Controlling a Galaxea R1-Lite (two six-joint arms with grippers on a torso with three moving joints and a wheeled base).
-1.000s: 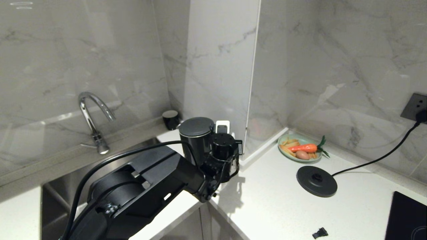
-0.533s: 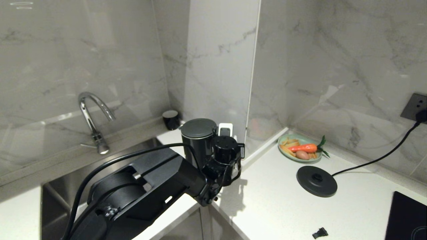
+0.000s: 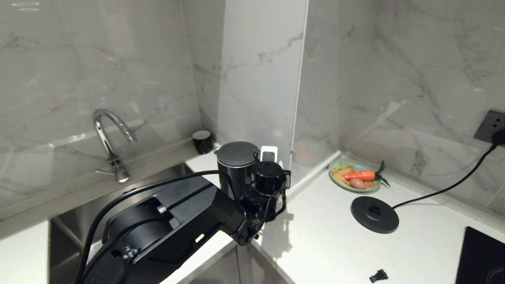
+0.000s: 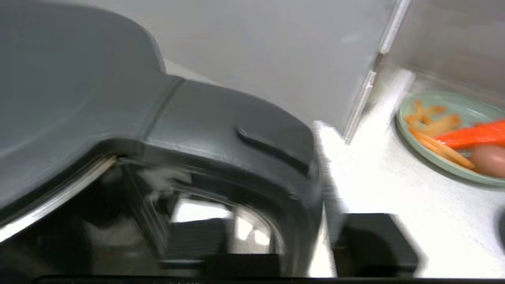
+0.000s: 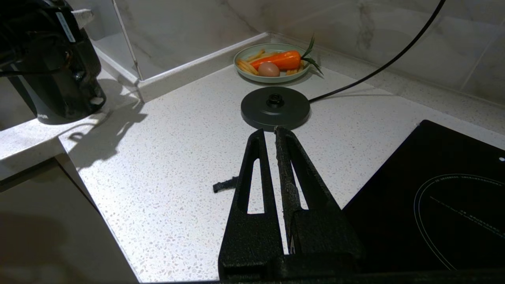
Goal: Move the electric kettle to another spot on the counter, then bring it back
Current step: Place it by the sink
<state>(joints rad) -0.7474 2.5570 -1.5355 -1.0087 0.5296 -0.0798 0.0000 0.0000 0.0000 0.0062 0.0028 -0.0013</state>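
1. The left gripper [image 4: 296,244] stands around the handle [image 4: 276,157] of the electric kettle [image 3: 236,165], one finger through the loop and one outside. A bright gap shows beside the outer finger, so the jaws look partly open and hold nothing firmly.
2. If the arm pulls away crooked, a finger may catch the loop and drag or tip the kettle. It stands near the front edge of the counter [image 3: 323,244], beside the sink [image 3: 67,232], so a fall is possible.
3. The right gripper [image 5: 268,132] hangs over the counter with its fingers almost together and empty.
4. The kettle stands upright in the corner by the wall panel, well apart from the base disc [image 3: 374,214].
5. It is a tall, glossy black cylinder with a flat grey-looking lid and a big loop handle.
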